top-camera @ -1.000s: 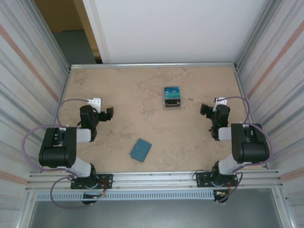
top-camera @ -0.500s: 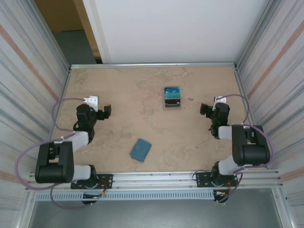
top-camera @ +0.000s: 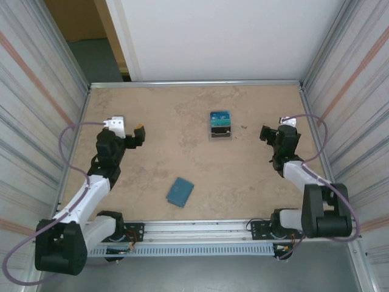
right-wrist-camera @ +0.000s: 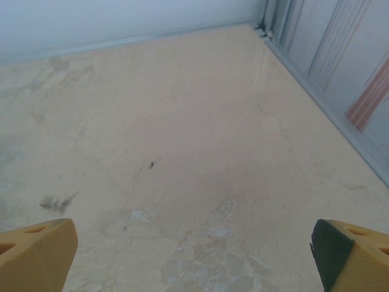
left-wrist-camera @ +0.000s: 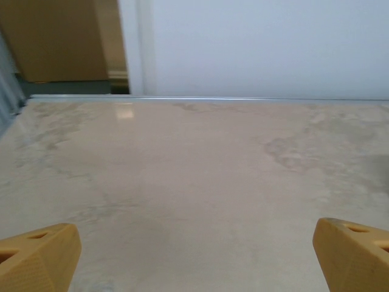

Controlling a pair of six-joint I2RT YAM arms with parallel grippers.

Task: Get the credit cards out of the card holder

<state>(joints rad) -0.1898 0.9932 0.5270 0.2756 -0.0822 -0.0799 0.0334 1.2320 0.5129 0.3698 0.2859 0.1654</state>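
There is a flat teal-blue wallet lying closed on the table, near the front and slightly left of centre. The credit cards show in the small stand behind centre. My left gripper [top-camera: 140,134] hovers over the left part of the table, well behind and to the left of the wallet. In the left wrist view its yellow fingertips [left-wrist-camera: 37,258] stand wide apart, open and empty. My right gripper [top-camera: 264,133] hangs at the right side, far from the wallet. Its fingertips [right-wrist-camera: 36,254] are also spread, open over bare table.
A small dark-based stand [top-camera: 220,125] with a blue-teal top stands behind centre, between the two grippers. Corrugated metal walls [top-camera: 42,109] close in both sides, and a white panel [top-camera: 225,36] stands at the back. The tabletop [top-camera: 182,152] is beige.
Both arms have stretched out from their folded poses. The left gripper moved slightly farther back; the right gripper shifted slightly right. The wallet and the stand stayed put.
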